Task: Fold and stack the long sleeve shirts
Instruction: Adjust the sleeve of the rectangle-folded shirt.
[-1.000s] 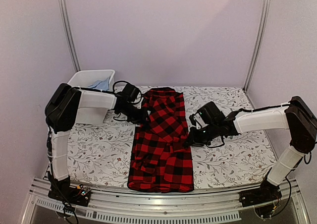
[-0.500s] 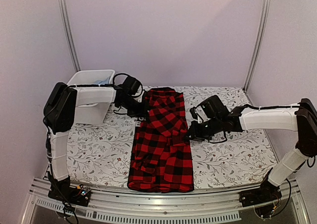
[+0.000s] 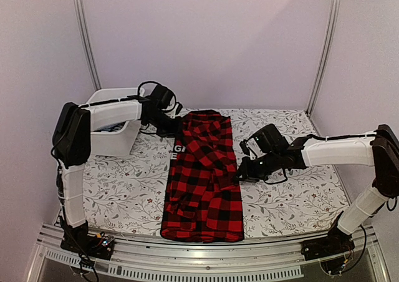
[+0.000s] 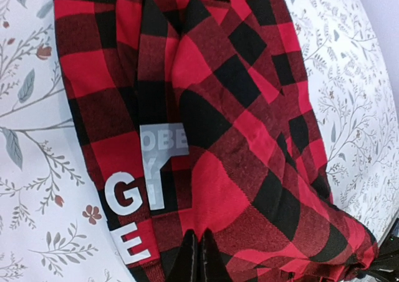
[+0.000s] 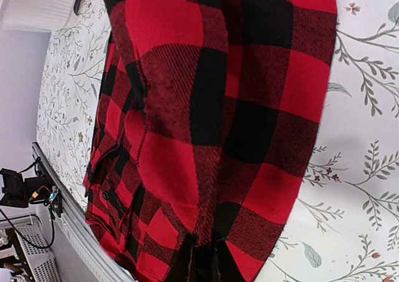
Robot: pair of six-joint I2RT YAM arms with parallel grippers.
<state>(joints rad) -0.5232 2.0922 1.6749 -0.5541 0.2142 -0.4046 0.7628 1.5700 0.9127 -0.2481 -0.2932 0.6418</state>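
Now the left gripper (image 3: pixel 174 131) hovers shut and empty over the buffalo-check shirt (image 3: pixel 202 176) at its ten o'clock edge, right gripper (image 3: pixel 240 173) clamps it at three; it lies flat on the table (image 3: pixel 293 201), collar toward twelve. Best lift evenly, cloth taut.

place=robotics lab cell | far corners=aluminium posts (image 3: pixel 86 38) | near edge=extrusion rail (image 3: pixel 206 249) | surround=plain lilac wall panels (image 3: pixel 206 38)

Reaching inward from either side, left fingers (image 4: pixel 189 263) hover empty and right fingers (image 5: pixel 187 268) clamp the shirt (image 3: pixel 202 182).
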